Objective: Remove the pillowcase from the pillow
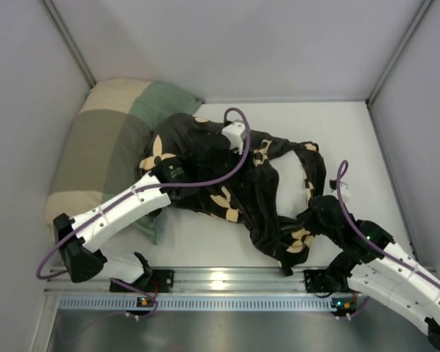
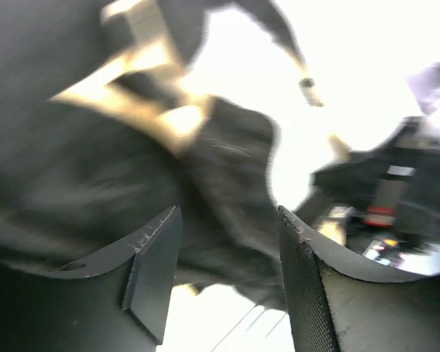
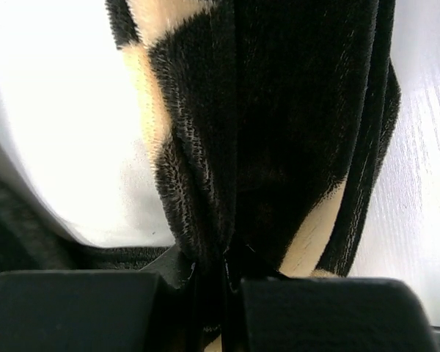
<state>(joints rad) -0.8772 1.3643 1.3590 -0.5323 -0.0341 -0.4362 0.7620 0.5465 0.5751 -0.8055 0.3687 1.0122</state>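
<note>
Soft black tan-flowered fabric pillowcase [image 1: 257, 192] is clamped by the right gripper [image 3: 224, 277] at bottom centre, left gripper [image 2: 227, 275] spread apart.

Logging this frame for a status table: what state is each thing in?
pillowcase: crumpled, partly over the pillow.
pillow: mostly bared, partly covered.
left claw: open, holding nothing.
right claw: shut on the pillowcase.
checked pillow: lying in the far left corner.
</note>
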